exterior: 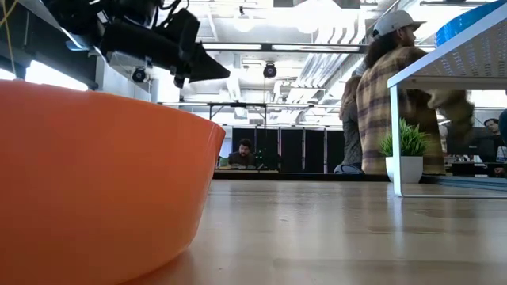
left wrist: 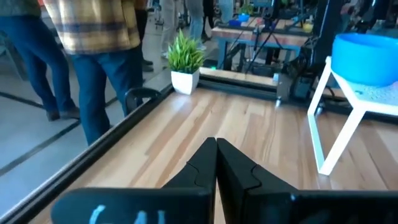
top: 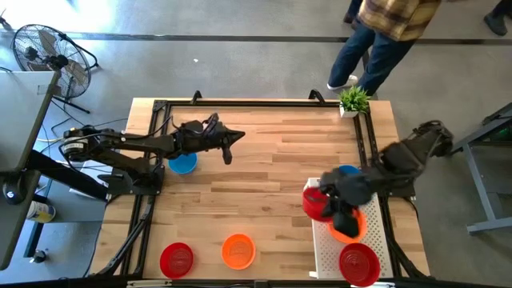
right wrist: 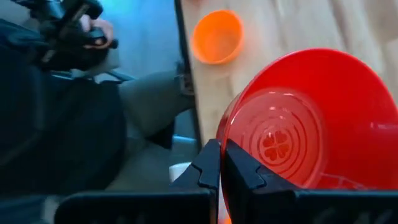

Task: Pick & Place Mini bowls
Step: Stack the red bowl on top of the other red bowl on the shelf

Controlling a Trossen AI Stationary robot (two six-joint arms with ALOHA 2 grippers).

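1. The left gripper (top: pixel 230 148) is held over the bare wooden table (top: pixel 264 160) in its far left part, pointing toward the middle; its fingers (left wrist: pixel 214 163) are seen pressed together with nothing between them.
2. A blue bowl (top: pixel 183 164) lies on the table just beside the left arm, partly hidden under it.
3. The right gripper (top: pixel 342 218) is placed over the white tray (top: pixel 328 248) at the near right of the table; its fingers (right wrist: pixel 219 167) are closed on the rim of a red bowl (right wrist: pixel 298 124), which is held tilted on its side (its open inside faces the wrist camera).
4. In the view from above, that held red bowl (top: pixel 314 202) is seen at the tray's left edge, with an orange bowl (top: pixel 352 228) on the tray partly covered by the gripper.
5. Another red bowl (top: pixel 359 263) sits on the near end of the tray, and a second blue bowl (top: pixel 348 171) is seen at its far end, raised on the tray's white legs.
6. Near the front edge of the table, a red bowl (top: pixel 177 259) and an orange bowl (top: pixel 238 250) are set side by side, apart from each other.
7. A small potted plant (top: pixel 353 102) stands at the far right corner of the table.
8. A person in a plaid shirt (top: pixel 384 32) is seen standing beyond the far edge.
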